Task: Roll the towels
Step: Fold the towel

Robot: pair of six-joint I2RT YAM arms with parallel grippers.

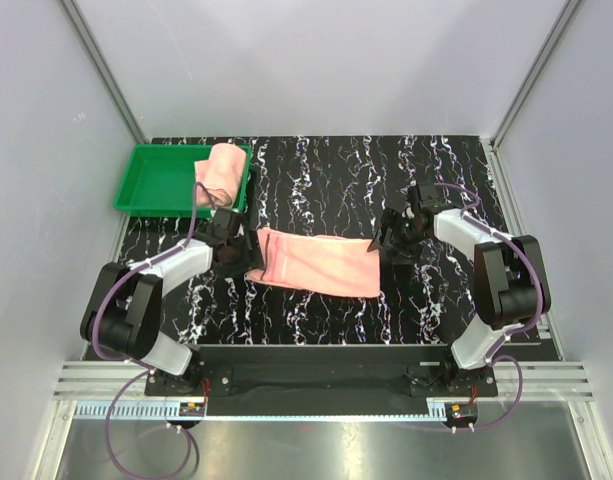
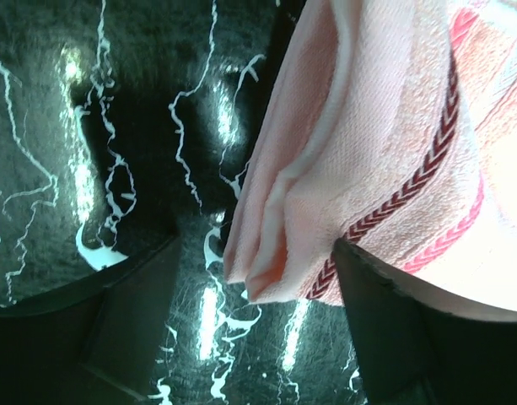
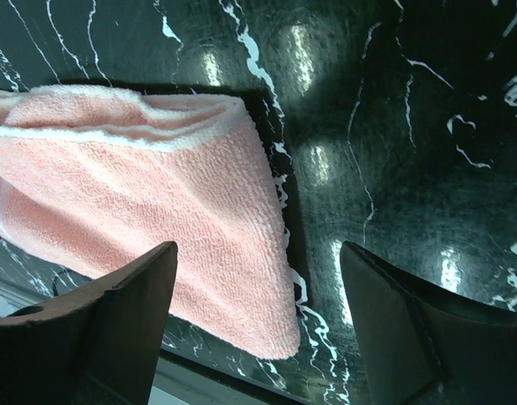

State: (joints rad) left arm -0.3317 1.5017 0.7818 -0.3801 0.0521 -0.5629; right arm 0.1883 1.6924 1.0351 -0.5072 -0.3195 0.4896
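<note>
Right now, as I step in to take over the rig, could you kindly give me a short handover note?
Left gripper: open, at the left end of the flat towel; the folded end sits between its fingers, not gripped.
Right gripper: open, at that towel's right end, holding nothing.
Things: the flat towel lies folded in a long strip mid-table. The other towel sits bundled at the right side of the green tray.
Done: the other towel looks rolled, though the top view cannot confirm it.
Left: roll the flat towel, which is not yet started.
</note>
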